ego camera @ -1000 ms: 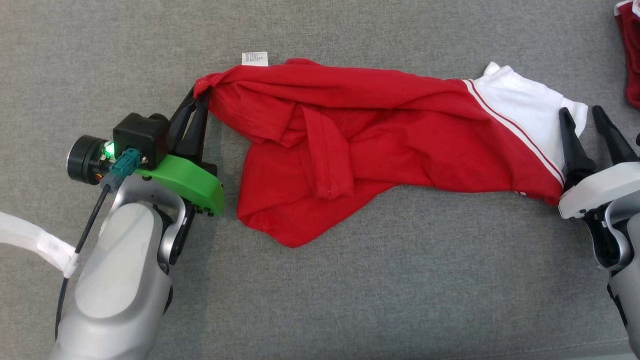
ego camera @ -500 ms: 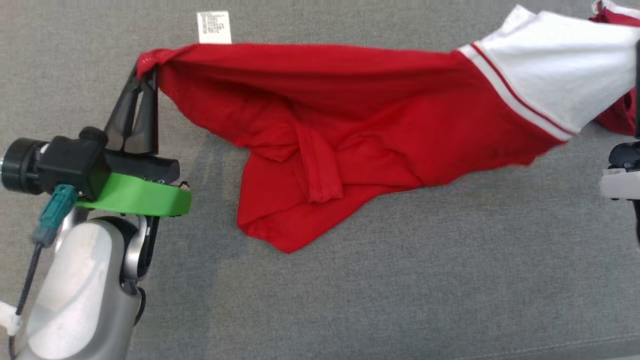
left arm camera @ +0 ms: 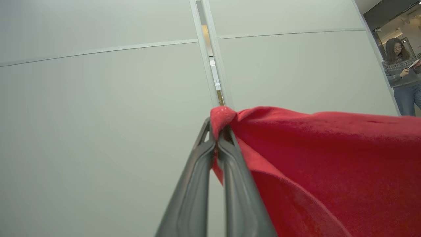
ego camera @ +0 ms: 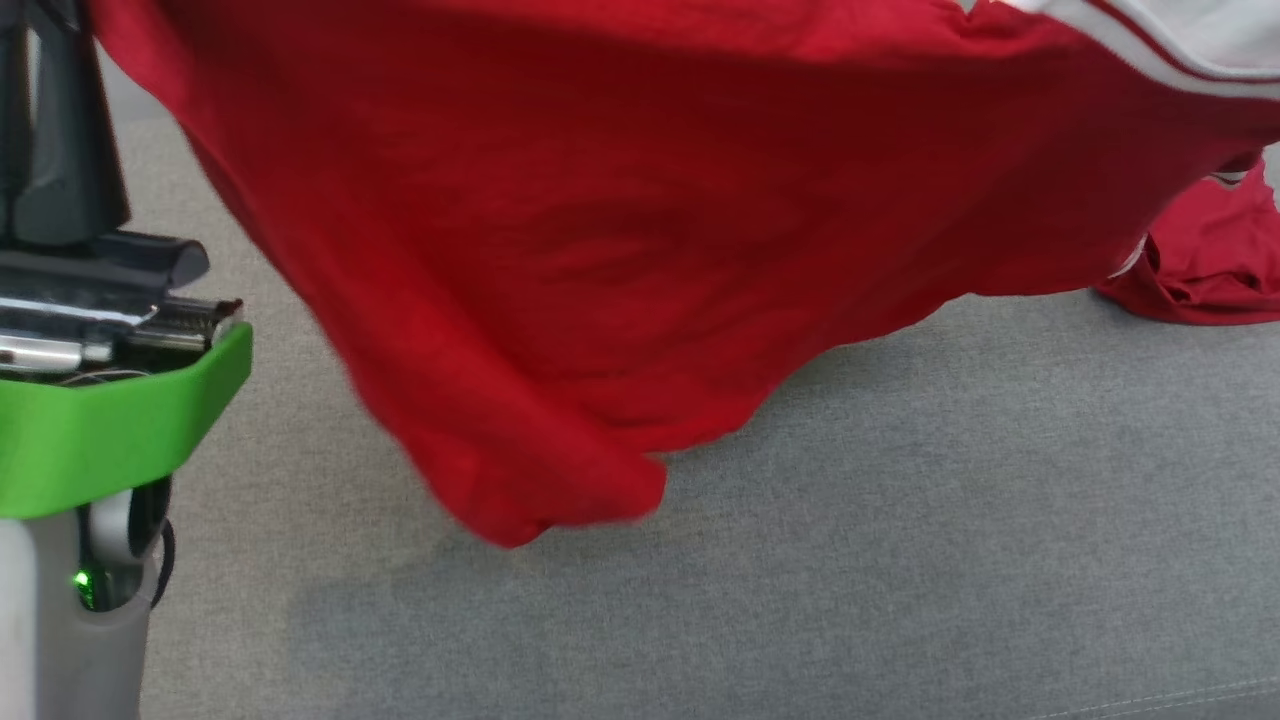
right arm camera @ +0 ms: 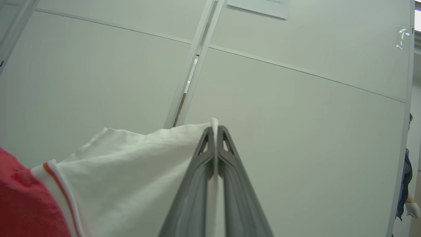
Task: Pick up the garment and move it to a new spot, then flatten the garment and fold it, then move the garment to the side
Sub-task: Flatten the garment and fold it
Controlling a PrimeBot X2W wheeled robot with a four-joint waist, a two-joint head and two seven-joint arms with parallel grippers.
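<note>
The garment (ego camera: 600, 220) is a red shirt with a white part and thin striped trim, hanging stretched in the air above the grey surface. In the left wrist view my left gripper (left arm camera: 217, 131) is shut on a bunched red corner of the garment (left arm camera: 329, 158). The right wrist view has my right gripper (right arm camera: 214, 130) shut on the white edge of the garment (right arm camera: 138, 171). In the head view my left gripper's dark fingers (ego camera: 60, 150) rise at the far left above a green wrist cover, and the cloth's lower tip hangs near the middle.
A second red cloth (ego camera: 1200, 270) lies on the grey fabric surface (ego camera: 800, 560) at the right. Pale wall panels (left arm camera: 98, 115) stand behind both grippers. A person (left arm camera: 401, 72) stands in a doorway at the far right of the left wrist view.
My right gripper has shut on the white end. Both grippers have lifted the garment off the surface and pulled it taut; it now hangs much closer to the head camera.
</note>
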